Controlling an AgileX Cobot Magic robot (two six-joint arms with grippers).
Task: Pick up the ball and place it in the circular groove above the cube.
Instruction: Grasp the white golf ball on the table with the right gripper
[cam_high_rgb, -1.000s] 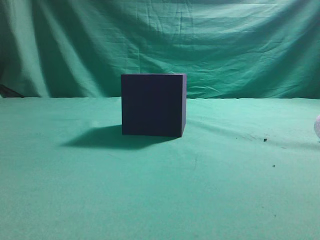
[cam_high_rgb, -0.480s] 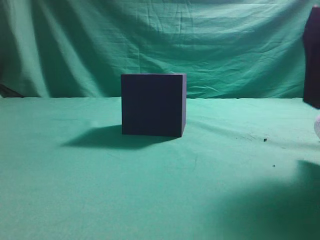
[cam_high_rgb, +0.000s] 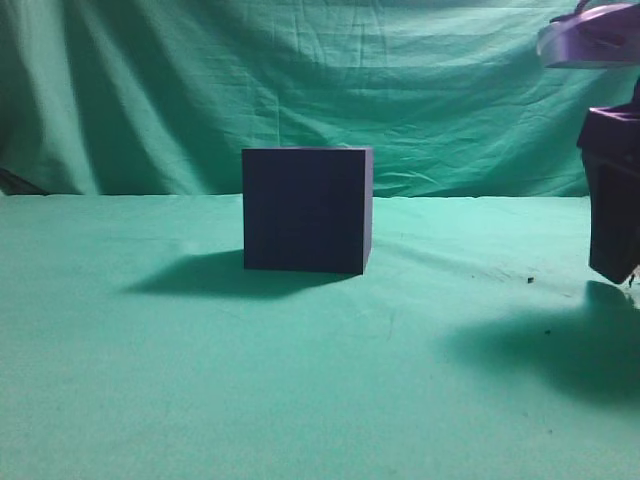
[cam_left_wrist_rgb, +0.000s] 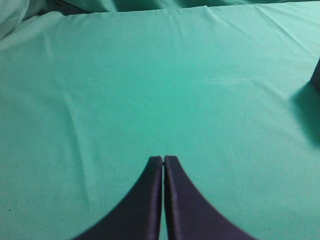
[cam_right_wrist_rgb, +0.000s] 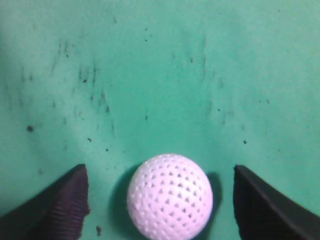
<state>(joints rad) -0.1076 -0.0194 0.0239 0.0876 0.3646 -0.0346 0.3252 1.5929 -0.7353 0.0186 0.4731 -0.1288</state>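
Observation:
The dark navy cube stands on the green cloth in the middle of the exterior view; its top face does not show. A corner of it shows at the right edge of the left wrist view. The white dimpled ball lies on the cloth between the two open fingers of my right gripper, touching neither. In the exterior view the right gripper hangs at the far right edge and hides the ball. My left gripper is shut and empty over bare cloth.
A green cloth covers the table and hangs as a backdrop. Dark specks mark the cloth near the ball. The right arm casts a shadow on the cloth.
The right arm has come down into the exterior view at the far right edge, and it now covers the ball that showed there. The cube has not moved.

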